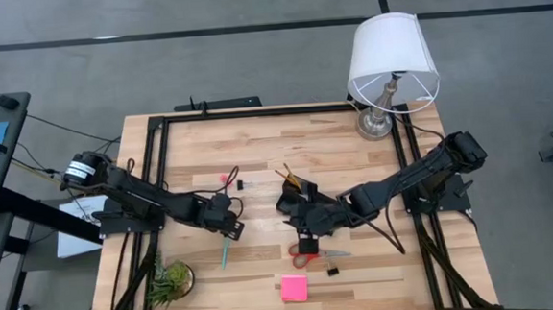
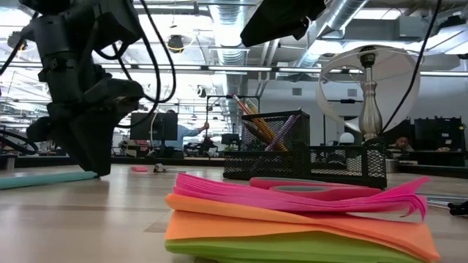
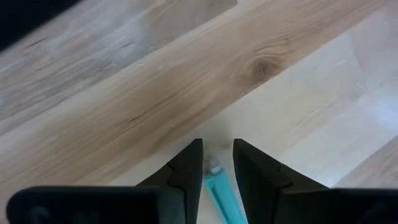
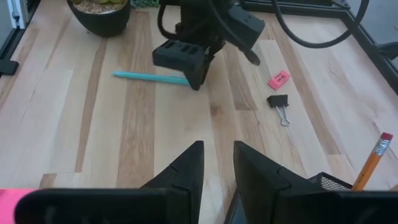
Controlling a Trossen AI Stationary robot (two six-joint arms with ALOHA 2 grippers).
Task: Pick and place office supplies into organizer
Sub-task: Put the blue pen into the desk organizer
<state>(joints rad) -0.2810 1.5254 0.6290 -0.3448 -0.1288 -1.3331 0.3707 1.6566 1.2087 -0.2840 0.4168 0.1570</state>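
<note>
Picking stage, with the teal pen as the target. Left gripper down over one end of the pen on the desk, fingers spread narrowly to either side of it with a gap showing, so not yet pinching. Right gripper raised beside the organizer, fingers a little apart and holding nothing. Pencils already standing in the organizer; scissors and a binder clip just in front of it, sticky-note pad nearer the front edge, another clip and the eraser further back, near the left arm. Next, probably: press the left fingers together on the pen, lift straight up, carry across to the organizer, release over an open compartment. Worth watching: a round pen rolling out of a shallow end grip.
</note>
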